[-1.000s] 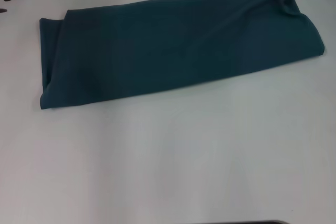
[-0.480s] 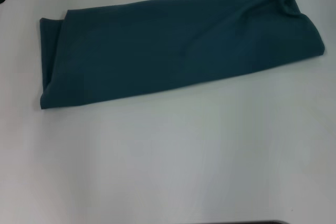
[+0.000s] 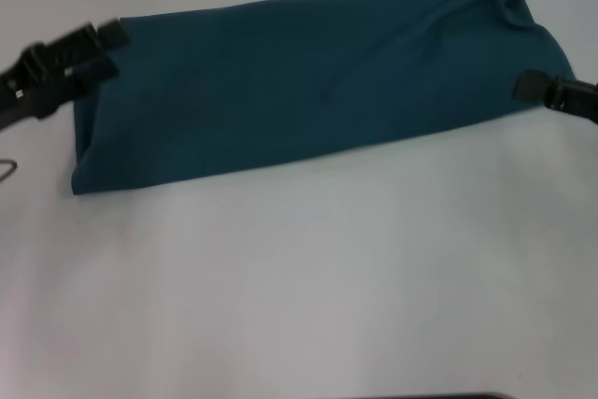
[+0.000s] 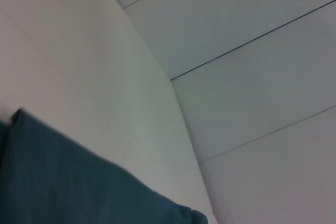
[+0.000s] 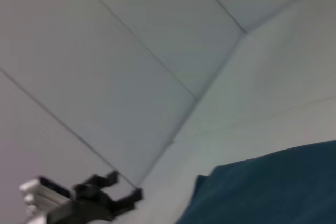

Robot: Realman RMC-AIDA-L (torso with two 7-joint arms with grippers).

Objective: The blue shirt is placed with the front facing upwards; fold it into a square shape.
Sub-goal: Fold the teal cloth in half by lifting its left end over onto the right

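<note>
The white table [image 3: 308, 296] fills the frame, and across its upper half lies the blue shirt [image 3: 308, 81], already folded into a long band running from left edge to upper right, plain teal side up, no lettering showing. That's the lengthwise folding done, I'd say; what's left looks like bringing the ends together to square it. Left gripper [image 3: 110, 49] sits at the band's upper-left corner, fingers spread apart, nothing between them. Right gripper [image 3: 525, 86] is at the right end, well above the cloth; whether its fingers are parted, I can't tell.
</note>
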